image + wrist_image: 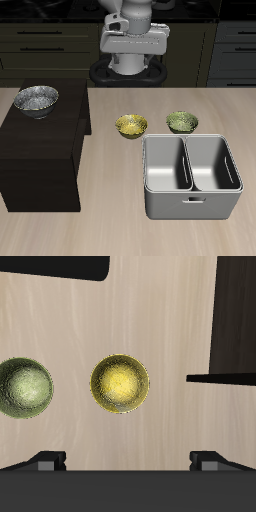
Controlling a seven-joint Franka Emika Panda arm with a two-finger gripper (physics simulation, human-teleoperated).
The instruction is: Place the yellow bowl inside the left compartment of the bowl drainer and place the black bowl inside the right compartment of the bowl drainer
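Observation:
The yellow bowl (131, 125) (120, 383) sits upright on the wooden table, just behind the bowl drainer (190, 206), a grey tub whose two wells hold nothing. The black bowl (36, 100), silvery with dark speckles, rests on top of a dark cabinet (40, 150). My gripper (128, 459) hangs high above the yellow bowl, open, with its fingertips (45, 460) wide apart and nothing between them. In the exterior view only the arm's white body (135, 40) shows at the back.
An olive-green bowl (182, 122) (25, 387) stands beside the yellow bowl, also behind the drainer. The dark cabinet is taller than the tabletop, and its edge (235, 316) shows in the wrist view.

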